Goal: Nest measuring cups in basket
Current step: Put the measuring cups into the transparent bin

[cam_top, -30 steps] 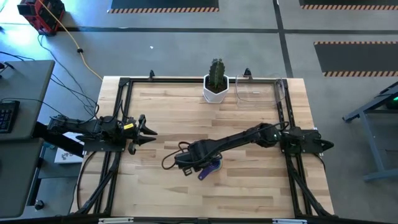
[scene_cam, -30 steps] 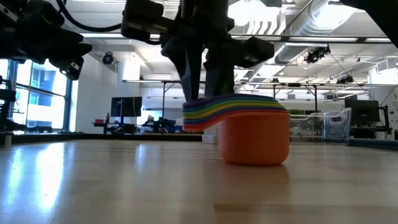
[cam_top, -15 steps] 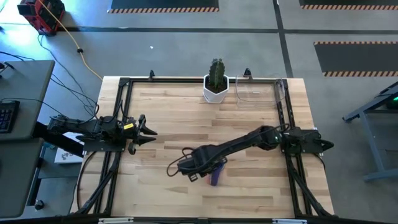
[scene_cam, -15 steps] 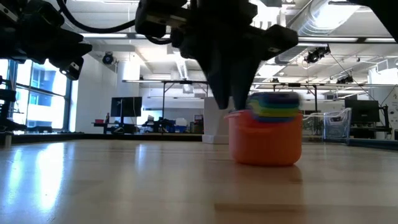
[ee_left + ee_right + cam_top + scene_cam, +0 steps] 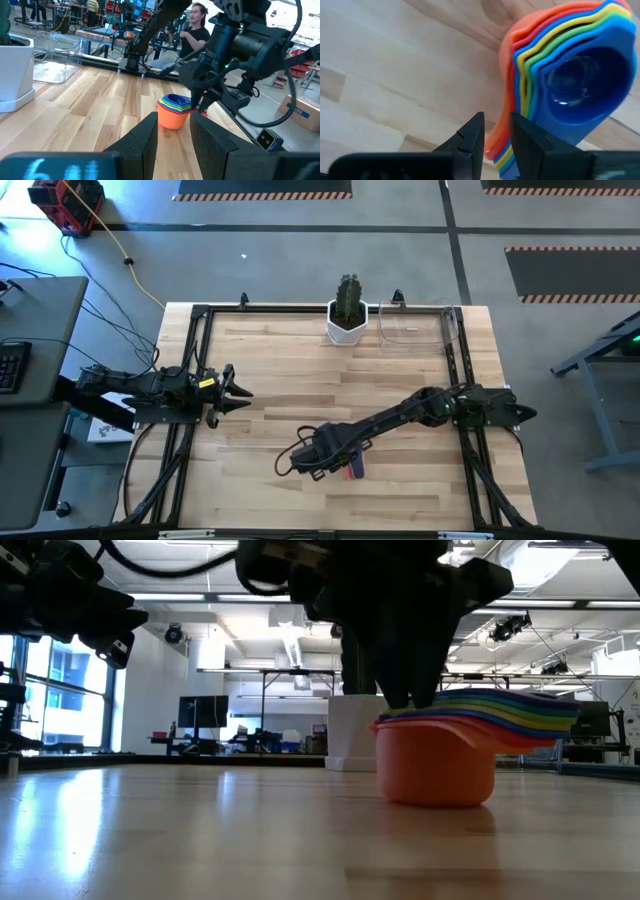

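The right gripper (image 5: 492, 135) is nudging the nested measuring cups (image 5: 450, 745) round on the counter (image 5: 280, 380). The left gripper's (image 5: 232, 392) jaws are standing open, idle. Next is likely pulling back from the stack.

The nested measuring cups (image 5: 352, 469) sit near the table's (image 5: 260, 350) front edge, well apart from the basket (image 5: 418, 324) at the back.

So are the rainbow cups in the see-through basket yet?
No, they are out. The nested measuring cups sit upright on the table under the right gripper, while the basket stands far off at the back edge.
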Robot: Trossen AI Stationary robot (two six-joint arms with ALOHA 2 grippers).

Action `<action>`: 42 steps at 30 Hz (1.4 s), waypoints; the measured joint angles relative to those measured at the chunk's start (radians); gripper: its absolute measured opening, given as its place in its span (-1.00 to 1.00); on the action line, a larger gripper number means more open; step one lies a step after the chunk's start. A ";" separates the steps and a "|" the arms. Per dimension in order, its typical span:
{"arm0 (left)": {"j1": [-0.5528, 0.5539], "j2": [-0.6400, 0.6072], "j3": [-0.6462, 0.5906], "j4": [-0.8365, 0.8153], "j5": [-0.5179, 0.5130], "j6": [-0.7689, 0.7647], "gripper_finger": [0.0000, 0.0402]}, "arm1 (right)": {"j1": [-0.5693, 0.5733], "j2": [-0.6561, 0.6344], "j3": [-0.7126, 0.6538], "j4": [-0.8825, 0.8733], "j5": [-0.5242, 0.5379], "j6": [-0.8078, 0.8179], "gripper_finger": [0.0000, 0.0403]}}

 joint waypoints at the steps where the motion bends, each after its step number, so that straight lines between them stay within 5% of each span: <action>1: 0.000 0.000 0.000 0.000 0.000 0.000 -0.48 | 0.003 0.000 0.007 0.006 0.005 0.001 -0.59; 20: 0.000 0.000 0.000 0.000 0.000 0.000 -0.48 | 0.126 -0.063 0.095 -0.014 0.199 0.409 -0.52; 42: 0.000 0.000 0.000 0.000 0.000 0.000 -0.48 | 0.264 -0.063 0.045 -0.093 0.289 0.674 0.70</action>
